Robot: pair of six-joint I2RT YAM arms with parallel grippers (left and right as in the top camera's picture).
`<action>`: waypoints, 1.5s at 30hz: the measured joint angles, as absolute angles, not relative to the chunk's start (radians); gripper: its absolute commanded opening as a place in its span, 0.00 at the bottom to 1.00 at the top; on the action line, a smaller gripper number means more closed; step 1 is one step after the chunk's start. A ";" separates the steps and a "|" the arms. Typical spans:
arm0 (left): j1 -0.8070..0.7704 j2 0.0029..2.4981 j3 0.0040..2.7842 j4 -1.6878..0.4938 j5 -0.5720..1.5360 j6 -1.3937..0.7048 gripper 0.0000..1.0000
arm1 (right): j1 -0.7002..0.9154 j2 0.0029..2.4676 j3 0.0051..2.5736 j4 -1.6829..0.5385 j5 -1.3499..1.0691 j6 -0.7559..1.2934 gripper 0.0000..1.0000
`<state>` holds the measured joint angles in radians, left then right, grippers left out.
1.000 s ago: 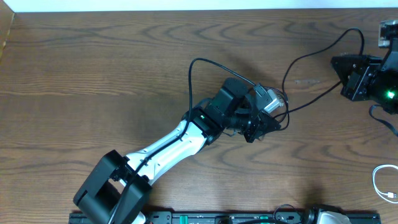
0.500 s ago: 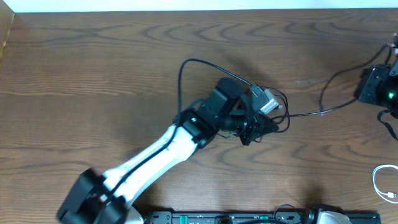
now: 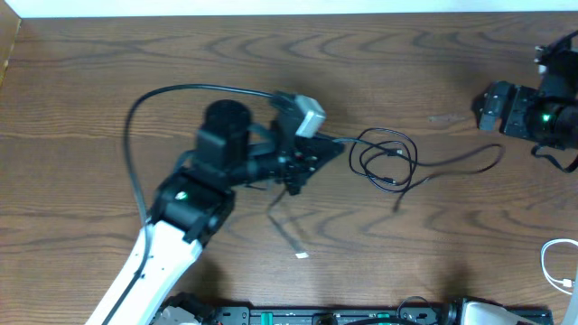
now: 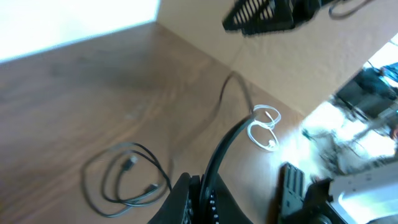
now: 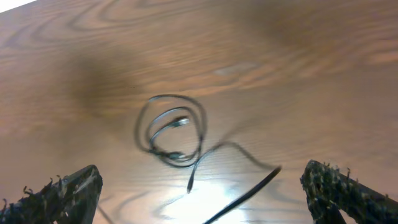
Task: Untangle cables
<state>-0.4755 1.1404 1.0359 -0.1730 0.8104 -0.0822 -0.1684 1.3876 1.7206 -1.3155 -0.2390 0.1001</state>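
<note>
On the desk (image 3: 135, 54): left gripper (image 3: 323, 155) clamped on black cable (image 3: 388, 158); right gripper (image 3: 488, 106) wide open; white cable (image 3: 555, 266) well apart.

A brown wood-grain table (image 3: 135, 54) fills the overhead view. Right of its middle, at about 3 o'clock, a black cable (image 3: 388, 161) lies in a few loose overlapping loops, with one strand held up by the left gripper and arching through the air toward 3 o'clock and a short end pointing to 6 o'clock. A white cable (image 3: 553, 267) lies looped at the 4 o'clock edge, well apart from it. A cable's pale plug end hangs from the left gripper near the middle. A black rail (image 3: 298, 316) runs along the 6 o'clock edge.
</note>
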 measured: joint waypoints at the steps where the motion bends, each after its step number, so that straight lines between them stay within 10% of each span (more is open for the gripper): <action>1: -0.460 1.123 1.036 -0.176 0.810 -0.082 0.07 | -0.168 1.390 1.721 -1.316 -0.269 0.086 0.99; 24: -0.422 1.061 1.036 -0.199 0.815 -0.082 0.08 | -0.055 1.390 1.683 -1.563 -0.875 -0.931 0.99; 45: -0.421 1.053 1.036 -0.180 0.875 -0.181 0.07 | 0.118 1.391 1.267 -1.087 -1.064 -1.059 0.97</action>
